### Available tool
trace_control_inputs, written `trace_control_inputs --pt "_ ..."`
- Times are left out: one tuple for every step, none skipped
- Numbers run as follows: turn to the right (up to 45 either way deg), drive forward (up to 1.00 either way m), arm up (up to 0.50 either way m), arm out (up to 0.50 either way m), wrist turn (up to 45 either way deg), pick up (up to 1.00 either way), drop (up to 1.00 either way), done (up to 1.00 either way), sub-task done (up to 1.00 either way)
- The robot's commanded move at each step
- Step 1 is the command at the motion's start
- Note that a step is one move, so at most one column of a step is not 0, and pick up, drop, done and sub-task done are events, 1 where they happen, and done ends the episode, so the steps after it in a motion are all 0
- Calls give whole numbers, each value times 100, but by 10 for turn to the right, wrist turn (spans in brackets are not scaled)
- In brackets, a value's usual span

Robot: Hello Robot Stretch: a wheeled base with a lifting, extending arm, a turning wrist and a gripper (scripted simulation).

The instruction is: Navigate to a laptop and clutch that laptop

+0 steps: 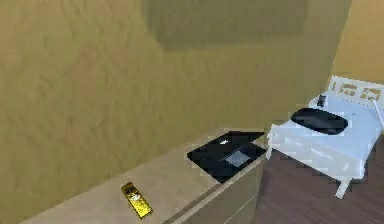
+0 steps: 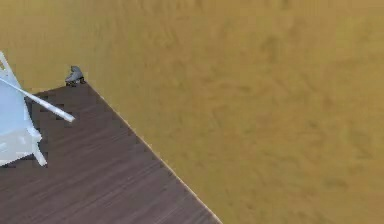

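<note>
— So, where is the laptop?

— Flat and black, with a paler patch on it, at the far end of a pale wooden cabinet top, a little right of the forward view's middle.

— Anything else on that top?

— A small yellow-and-black thing, nearer the camera and well apart from the laptop. The cabinet stands against an ochre wall.

— And beyond it?

— A white bed frame just past the cabinet's far end, with a dark cushion-like lump on it, over dark wooden floor. In the arm side view a white part of the bed is at the left, and a small grey thing sits at the wall's foot.

— The gripper?

— Its state I cannot tell.
</note>
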Motion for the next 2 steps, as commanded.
trace_control_inputs --pt "-450 0 0 0 0 0 0 0 0" --pt "-300 0 0 0 0 0 0 0 0"
